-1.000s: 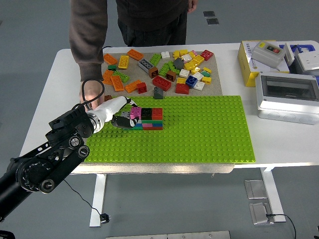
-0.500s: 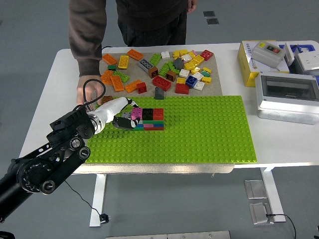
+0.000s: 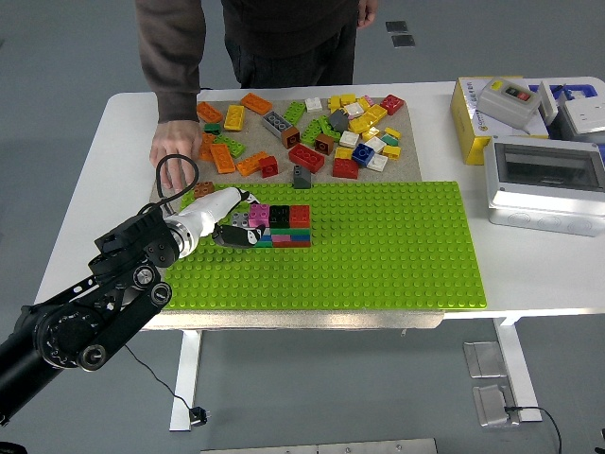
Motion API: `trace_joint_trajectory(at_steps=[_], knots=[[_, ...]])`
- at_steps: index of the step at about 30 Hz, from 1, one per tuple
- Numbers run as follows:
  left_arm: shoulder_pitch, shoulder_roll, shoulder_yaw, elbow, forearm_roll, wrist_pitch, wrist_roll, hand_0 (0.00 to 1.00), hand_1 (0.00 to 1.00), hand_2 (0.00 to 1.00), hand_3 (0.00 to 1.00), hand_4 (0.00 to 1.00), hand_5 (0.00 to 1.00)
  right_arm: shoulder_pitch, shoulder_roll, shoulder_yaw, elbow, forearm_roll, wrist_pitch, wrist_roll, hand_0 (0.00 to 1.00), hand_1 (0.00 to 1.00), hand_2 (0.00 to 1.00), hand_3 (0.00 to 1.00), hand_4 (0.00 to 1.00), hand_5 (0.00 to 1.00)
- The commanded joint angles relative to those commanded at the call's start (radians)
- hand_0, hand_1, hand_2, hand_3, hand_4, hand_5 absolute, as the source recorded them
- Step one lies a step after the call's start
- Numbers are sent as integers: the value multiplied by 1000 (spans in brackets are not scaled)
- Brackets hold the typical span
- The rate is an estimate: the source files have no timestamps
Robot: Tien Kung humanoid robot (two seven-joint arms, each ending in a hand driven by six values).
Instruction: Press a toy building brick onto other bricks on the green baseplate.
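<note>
the person's hand (image 3: 176,149) at the worktop's far left is sitting further back than a second ago, now resting flat on the tan mat (image 3: 406,161) beside the orange bricks, and the sleeve is reaching less far over the white worktop (image 3: 104,180). the robot's left hand (image 3: 230,227), white with dark fingers, is staying where it was, its fingers curling down against the left end of the small stack of bricks (image 3: 281,225); whether they are clamping a brick or only pressing is too small to tell. that stack, pink, black and red on top with blue and green beneath, is sitting on the flat green studded baseplate (image 3: 378,246), near the plate's far left corner. one baseplate is lying along the worktop's near edge. one loose pile of coloured bricks (image 3: 312,132) is spreading over the mat along the far edge. one grey enclosure with a clear lid (image 3: 545,182) and one yellow box (image 3: 473,118) are standing at the right edge.
</note>
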Motion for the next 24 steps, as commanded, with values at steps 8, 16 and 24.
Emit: trace_joint_trajectory(at_steps=[8,16,24], knots=[[1,0,4,7,-2,3,-8,998,953,949,581,479,248,-1,0,1,0,-1,0,1,707,700,710,708,403,818],[0,1,7,11,-11,12,-22,998,961,966,766,496,244,-3,1,2,0,-1,0,3,707,700,710,708,403,818],[-1,1,11,17,-12,25,-33,998,965,980,824,524,249,-2,1,-3,0,2,0,7,707,700,711,707,404,818]])
